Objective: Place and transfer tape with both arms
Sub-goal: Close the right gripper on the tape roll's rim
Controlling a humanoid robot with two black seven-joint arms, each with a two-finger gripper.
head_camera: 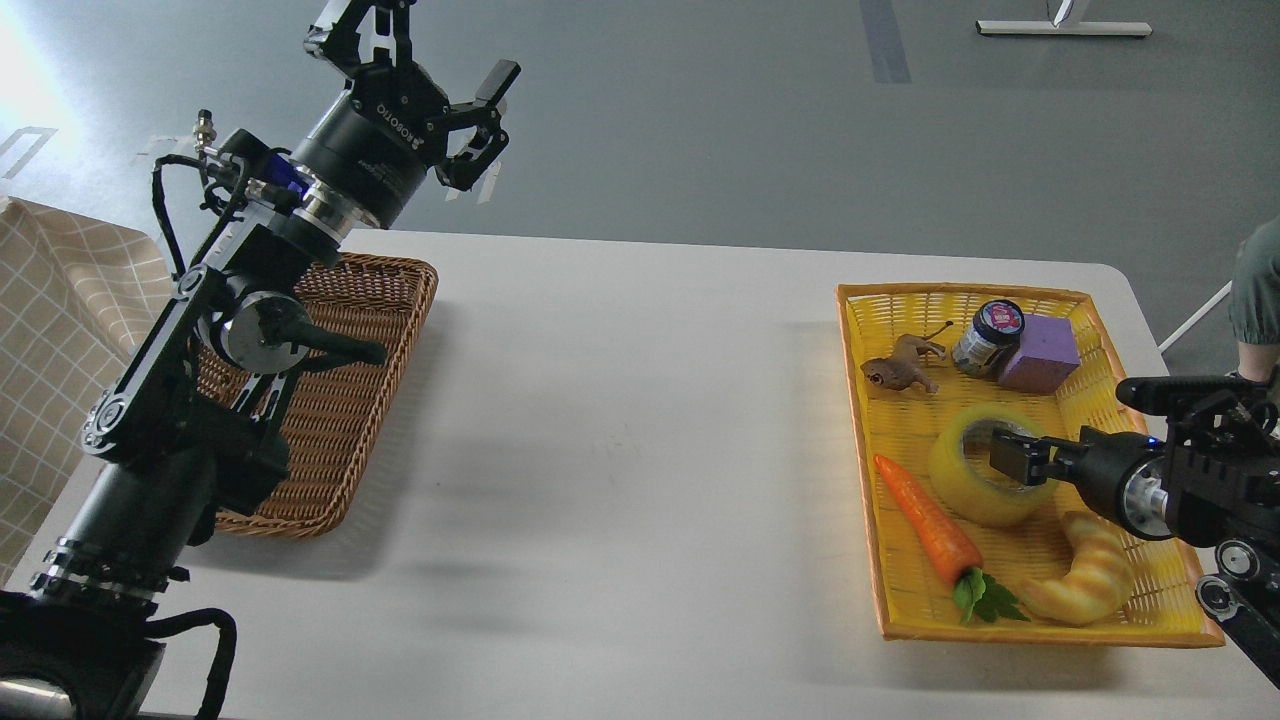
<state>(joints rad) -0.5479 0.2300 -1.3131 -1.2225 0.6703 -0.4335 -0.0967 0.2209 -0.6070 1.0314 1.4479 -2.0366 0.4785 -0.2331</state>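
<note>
The tape (975, 490), a translucent yellow roll, lies in the yellow basket (1150, 620) on the right side of the table. My right gripper (1015, 455) comes in from the right and sits at the roll's top rim and core. Its fingers look like one dark block, so I cannot tell whether they grip the roll. My left gripper (430, 65) is raised high above the table's far left edge, over the brown wicker basket (385, 340). It is open and empty.
The yellow basket also holds a carrot (925, 520), a croissant (1085, 580), a purple block (1042, 352), a small jar (988, 337) and a brown toy animal (900, 368). A checked cloth (60, 330) lies at the far left. A white table (620, 430) spans between the baskets.
</note>
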